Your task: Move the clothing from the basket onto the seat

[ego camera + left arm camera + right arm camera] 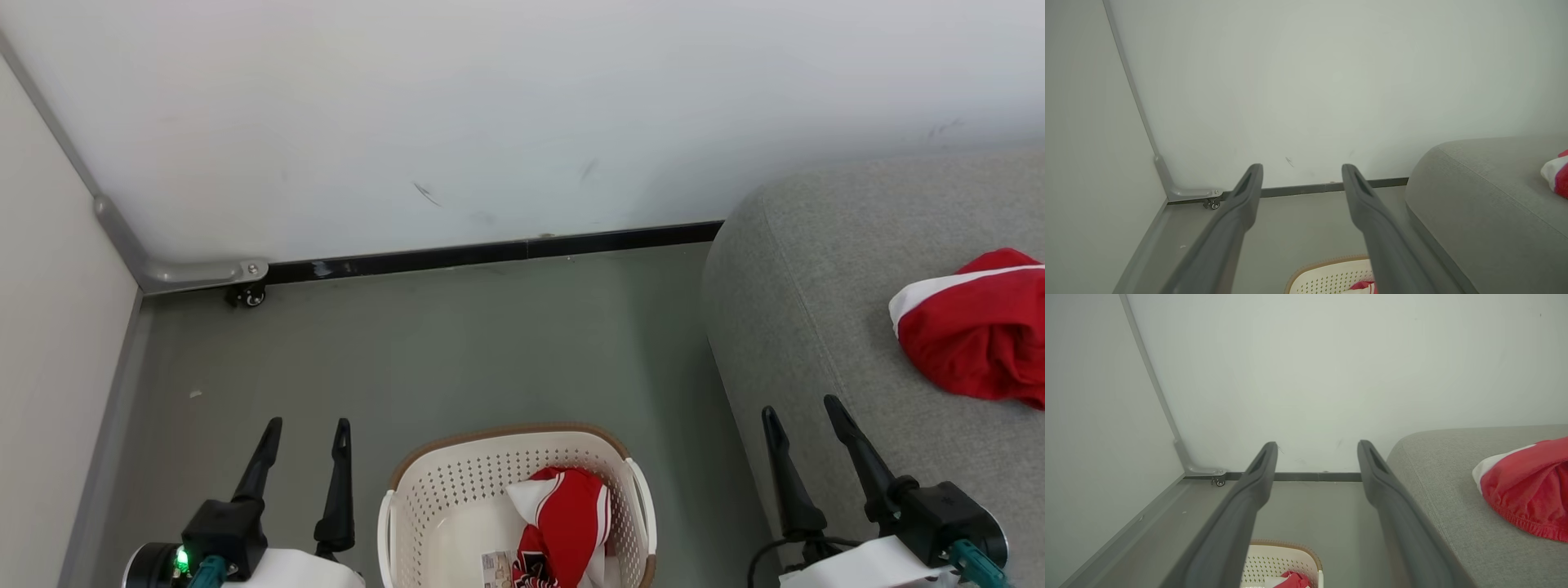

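Observation:
The cream basket (441, 490) with a brown rim stands on the floor at the bottom centre of the head view. Red clothing with white stripes (567, 523) lies inside it, beside a paper label. Another red garment with a white band (976, 331) rests on the grey seat (816, 286) at the right. My left gripper (309, 426) hangs open and empty over the floor left of the basket. My right gripper (804, 408) is open and empty above the seat's near left edge. The basket rim (1327, 265) and the red clothing in the basket (1292, 580) also show in the wrist views.
A white wall with a dark skirting strip (490, 253) runs behind the floor. A side panel stands at the left, with a metal corner bracket and small caster (245, 296) at its foot. Bare grey-green floor (457, 351) lies between basket and wall.

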